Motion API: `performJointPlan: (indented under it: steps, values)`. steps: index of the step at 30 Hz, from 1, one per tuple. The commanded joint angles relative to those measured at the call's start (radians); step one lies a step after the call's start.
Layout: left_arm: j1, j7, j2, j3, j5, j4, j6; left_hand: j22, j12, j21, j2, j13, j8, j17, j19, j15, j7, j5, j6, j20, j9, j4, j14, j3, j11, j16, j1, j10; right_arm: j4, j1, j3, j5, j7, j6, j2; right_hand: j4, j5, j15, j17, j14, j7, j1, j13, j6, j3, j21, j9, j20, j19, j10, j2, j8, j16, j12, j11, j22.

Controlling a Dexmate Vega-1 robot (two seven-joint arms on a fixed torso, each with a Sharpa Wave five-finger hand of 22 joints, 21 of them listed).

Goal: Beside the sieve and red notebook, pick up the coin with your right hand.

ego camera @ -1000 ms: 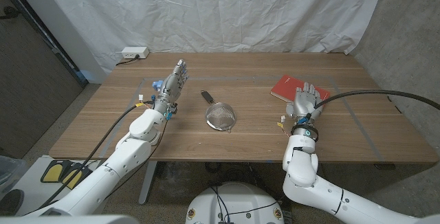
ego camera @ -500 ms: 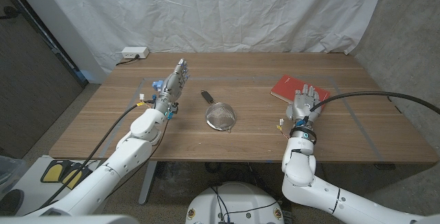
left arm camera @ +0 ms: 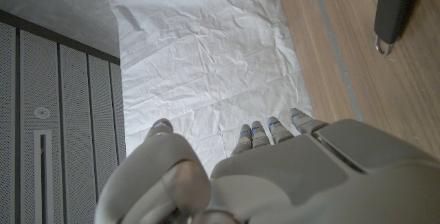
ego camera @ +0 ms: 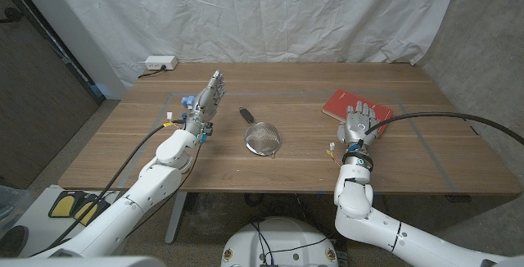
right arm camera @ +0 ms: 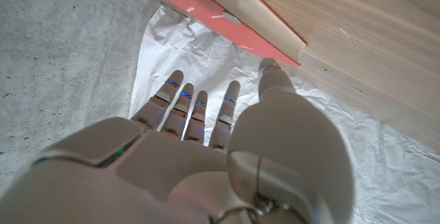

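While the right hand (ego camera: 358, 125) hangs with fingers spread and holds nothing, its tips reach over the near edge of the notebook (ego camera: 345, 103), right of the sieve (ego camera: 262, 138). I cannot spot the coin. From the right wrist, fingers (right arm camera: 180, 107) point at the notebook (right arm camera: 227, 18).

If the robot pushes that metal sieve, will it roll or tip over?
The sieve probably rocks rather than rolls: its round mesh bowl sits on the table with a dark handle sticking out to one side. It looks thin and light, so a nudge would likely slide or spin it. The wire mesh might dent if squeezed.
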Motion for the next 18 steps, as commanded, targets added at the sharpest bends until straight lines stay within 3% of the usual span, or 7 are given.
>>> performJointPlan:
  steps: [1,8,12,18]
  values:
    - [-0.022,-0.007,-0.011,0.009,0.003,0.022,0.002,0.003,-0.003,-0.001,0.008,0.003,0.003,0.005,-0.012,0.005,-0.002,0.0,0.004,-0.019,0.002,0.004,-0.009,-0.007,0.0,-0.002,0.002,-0.001,0.025,0.002,0.022,0.027,-0.031,0.004,0.009,0.003,0.007,0.001,0.01,0.005,0.004,-0.008,0.021,-0.018,-0.011,0.01,0.054,-0.005,-0.004,-0.005,0.004,0.034,0.008,0.013,0.002,0.007]
    - [-0.036,-0.016,-0.014,0.012,0.002,0.031,0.005,0.003,-0.003,-0.001,0.009,0.003,0.002,0.004,-0.013,0.006,-0.002,-0.001,0.003,-0.018,0.002,0.005,-0.009,-0.009,0.002,-0.002,0.002,-0.001,0.045,-0.006,0.034,0.038,-0.068,0.006,0.017,0.001,0.012,0.005,0.016,0.006,0.005,-0.005,0.038,-0.019,-0.017,0.015,0.099,-0.006,-0.004,-0.003,0.004,0.07,0.008,0.023,0.004,0.011]
    - [-0.039,-0.019,-0.012,0.014,0.001,0.033,0.009,0.003,-0.003,-0.002,0.009,0.003,0.002,0.004,-0.013,0.005,-0.002,-0.001,0.003,-0.017,0.002,0.005,-0.009,-0.01,0.003,-0.001,0.002,0.0,0.064,-0.002,0.029,0.045,-0.075,0.0,0.024,-0.005,0.017,0.006,0.021,0.018,0.003,0.005,0.055,-0.012,-0.022,0.022,0.143,-0.006,-0.001,0.004,0.002,0.109,0.013,0.035,0.003,0.015]
    - [-0.041,-0.022,-0.012,0.013,-0.001,0.036,0.009,0.003,-0.003,-0.002,0.01,0.003,0.002,0.004,-0.014,0.005,-0.002,-0.001,0.002,-0.016,0.002,0.005,-0.009,-0.011,0.002,-0.001,0.002,-0.001,0.093,0.011,0.019,0.056,-0.081,0.002,0.032,-0.005,0.02,0.011,0.026,0.016,0.003,0.004,0.069,-0.027,-0.031,0.027,0.182,-0.005,-0.001,-0.003,-0.003,0.134,0.011,0.04,0.006,0.019]
